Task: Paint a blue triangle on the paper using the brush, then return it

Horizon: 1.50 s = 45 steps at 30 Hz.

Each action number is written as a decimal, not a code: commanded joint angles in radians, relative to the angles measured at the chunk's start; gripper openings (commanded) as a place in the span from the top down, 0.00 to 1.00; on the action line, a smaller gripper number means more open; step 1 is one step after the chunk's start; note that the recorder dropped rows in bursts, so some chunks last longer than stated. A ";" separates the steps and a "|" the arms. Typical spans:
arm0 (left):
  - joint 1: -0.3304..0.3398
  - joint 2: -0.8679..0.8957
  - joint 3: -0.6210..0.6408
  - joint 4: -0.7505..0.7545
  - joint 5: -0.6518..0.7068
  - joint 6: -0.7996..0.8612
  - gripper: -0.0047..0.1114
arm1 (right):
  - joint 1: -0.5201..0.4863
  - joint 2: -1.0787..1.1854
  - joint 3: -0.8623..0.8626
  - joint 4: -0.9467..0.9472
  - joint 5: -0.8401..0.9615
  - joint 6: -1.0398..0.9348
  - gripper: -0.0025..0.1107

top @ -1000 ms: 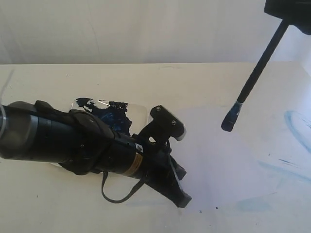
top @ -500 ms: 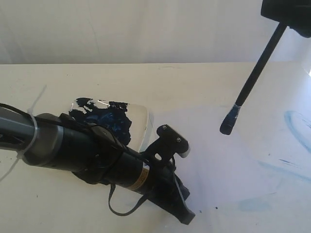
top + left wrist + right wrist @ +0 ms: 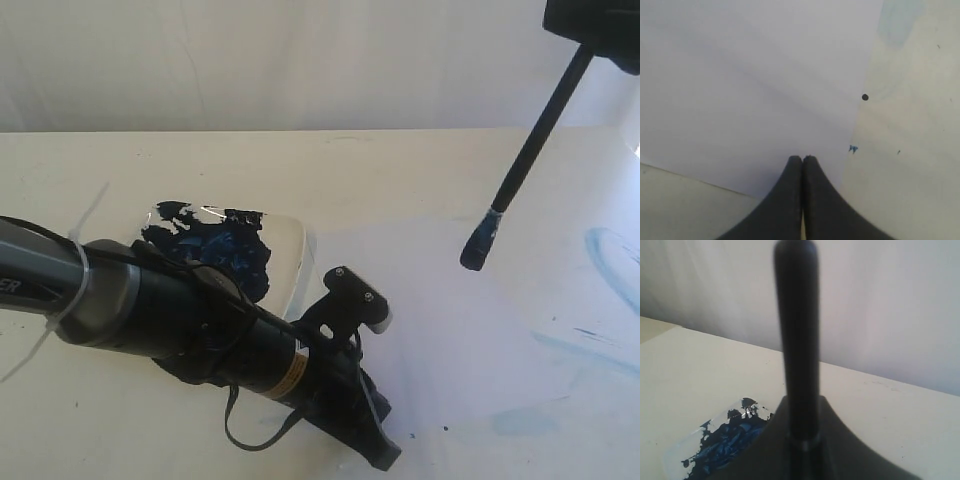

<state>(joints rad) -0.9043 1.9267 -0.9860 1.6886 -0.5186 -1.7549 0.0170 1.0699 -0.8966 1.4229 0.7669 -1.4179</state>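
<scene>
The right gripper (image 3: 595, 30) is mostly cut off at the exterior view's top corner, but it's clamped on the long thin black paintbrush (image 3: 535, 140), whose blue-coated tip hangs over the pale lavender paper sheet (image 3: 470, 340) (contact's hard to judge). The left gripper (image 3: 802, 161) has its jaws pressed together, empty, at the sheet's edge, and its arm hides part of the clear paint-smeared plate (image 3: 292, 250).

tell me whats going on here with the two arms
The right gripper holds a long thin black paintbrush, its blue-coated tip hanging over the pale lavender-white sheet of paper, apparently just clear of it. The left gripper is shut and sits low at the sheet's edge, seemingly pinning it. A clear plate of dark blue paint lies beside the sheet. No triangle is painted yet.
</scene>
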 commanded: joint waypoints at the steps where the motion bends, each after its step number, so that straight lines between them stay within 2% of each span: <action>1: -0.005 0.016 -0.002 0.003 0.013 -0.002 0.96 | -0.009 0.062 0.003 0.133 0.062 -0.198 0.98; 6: -0.005 0.018 -0.002 0.003 0.013 -0.002 0.96 | -0.009 0.209 -0.012 0.287 0.260 -0.420 0.98; 15: -0.005 0.018 -0.002 0.003 0.013 -0.002 0.96 | -0.009 0.479 -0.125 0.291 0.448 -0.550 0.98; 23: -0.005 0.018 -0.002 0.003 0.011 -0.002 0.96 | -0.009 0.651 -0.171 0.286 0.454 -0.553 0.98; 27: -0.005 0.018 -0.002 0.003 0.008 -0.002 0.96 | -0.009 0.697 -0.171 0.286 0.454 -0.615 0.98; 32: -0.005 0.018 -0.002 0.003 -0.021 -0.002 0.96 | -0.009 0.706 -0.171 0.294 0.443 -0.708 0.98; 39: -0.005 0.018 -0.002 0.003 -0.031 -0.002 0.96 | -0.007 0.706 -0.171 0.300 0.375 -0.708 0.98; 45: -0.005 0.018 -0.002 0.003 -0.031 -0.002 0.96 | -0.006 0.706 -0.171 0.321 0.384 -0.708 0.98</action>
<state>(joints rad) -0.9043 1.9346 -0.9898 1.6732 -0.5430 -1.7549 0.0170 1.7775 -1.0621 1.7239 1.1402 -2.1131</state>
